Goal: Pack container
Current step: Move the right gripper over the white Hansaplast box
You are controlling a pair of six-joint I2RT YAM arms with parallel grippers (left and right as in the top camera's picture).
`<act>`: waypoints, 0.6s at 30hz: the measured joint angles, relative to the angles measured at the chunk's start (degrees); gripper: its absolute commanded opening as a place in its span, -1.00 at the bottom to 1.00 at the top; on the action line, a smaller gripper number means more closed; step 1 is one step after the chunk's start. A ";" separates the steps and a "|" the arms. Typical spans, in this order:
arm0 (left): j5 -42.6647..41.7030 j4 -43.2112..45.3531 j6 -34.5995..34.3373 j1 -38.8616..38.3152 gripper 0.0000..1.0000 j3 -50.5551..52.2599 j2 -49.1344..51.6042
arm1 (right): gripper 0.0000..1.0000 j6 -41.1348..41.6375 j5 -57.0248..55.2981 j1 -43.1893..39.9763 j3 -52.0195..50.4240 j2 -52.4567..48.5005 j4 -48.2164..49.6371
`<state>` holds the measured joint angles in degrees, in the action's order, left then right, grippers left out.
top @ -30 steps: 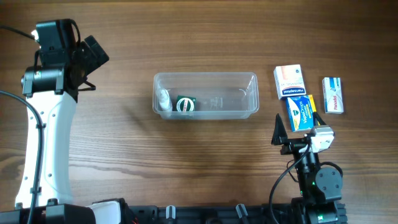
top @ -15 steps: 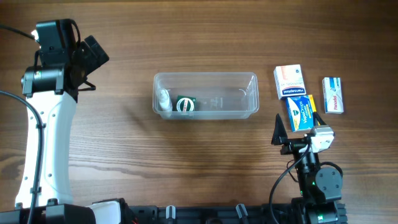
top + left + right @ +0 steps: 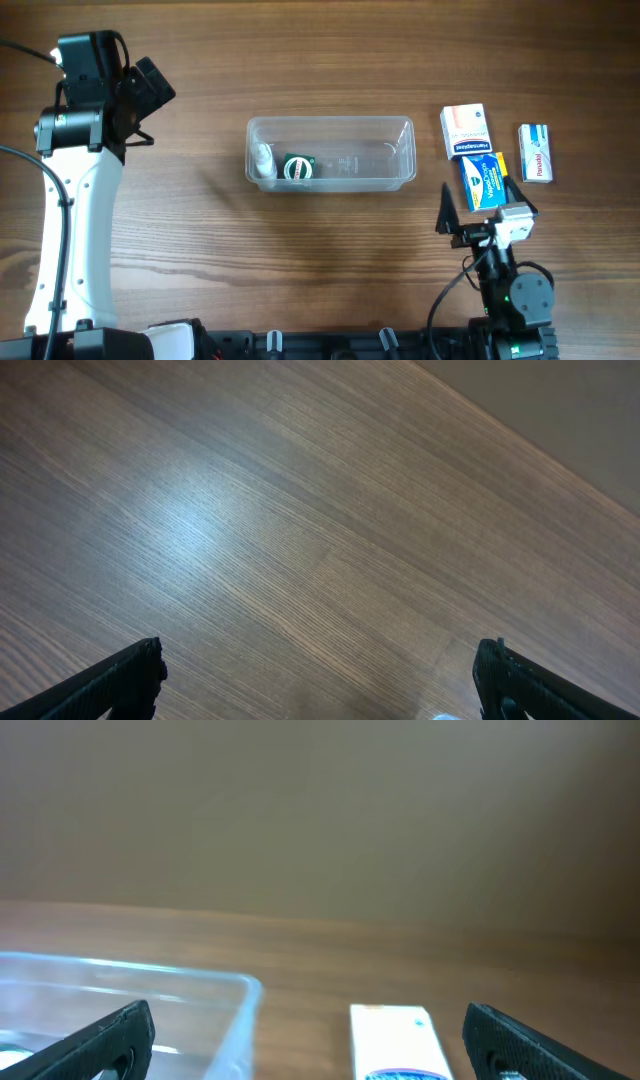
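The clear plastic container [image 3: 408, 152] lies at the table's middle, with a white bottle [image 3: 262, 160] and a green-lidded round item [image 3: 297, 167] at its left end. Three medicine boxes lie to its right: an orange-white box [image 3: 465, 130], a blue box [image 3: 483, 180] and a white-blue box [image 3: 537, 153]. My right gripper [image 3: 481, 197] is open and empty, raised well above the table just in front of the blue box. The right wrist view shows the open gripper [image 3: 310, 1040], the container's corner [image 3: 235, 995] and a box [image 3: 395, 1035]. My left gripper [image 3: 155, 108] is open and empty at the far left; in the left wrist view the gripper [image 3: 320, 680] is over bare wood.
The wooden table [image 3: 330, 260] runs under everything. The left arm's white link [image 3: 75, 230] stands along the left edge. The right arm's base [image 3: 515, 295] sits at the front right, in front of the boxes.
The right wrist has shifted very slightly. The left arm, the container and the boxes have not moved.
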<state>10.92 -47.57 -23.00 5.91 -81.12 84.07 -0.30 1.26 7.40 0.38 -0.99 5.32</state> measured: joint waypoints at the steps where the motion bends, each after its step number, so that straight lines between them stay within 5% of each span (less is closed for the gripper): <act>1: 0.00 0.00 0.00 0.00 1.00 0.00 0.00 | 0.99 1.42 1.03 0.00 0.09 0.00 -0.02; 8: 0.00 0.00 0.00 0.00 0.99 0.00 0.00 | 0.99 10.95 2.75 0.00 5.66 -1.07 -11.54; 18: -0.02 0.00 0.00 0.00 0.99 0.00 0.00 | 0.99 8.68 2.01 0.00 37.75 -24.94 -37.99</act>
<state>10.90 -47.57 -23.00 5.91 -81.12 84.07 8.38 3.27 7.40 38.13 -25.93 -32.67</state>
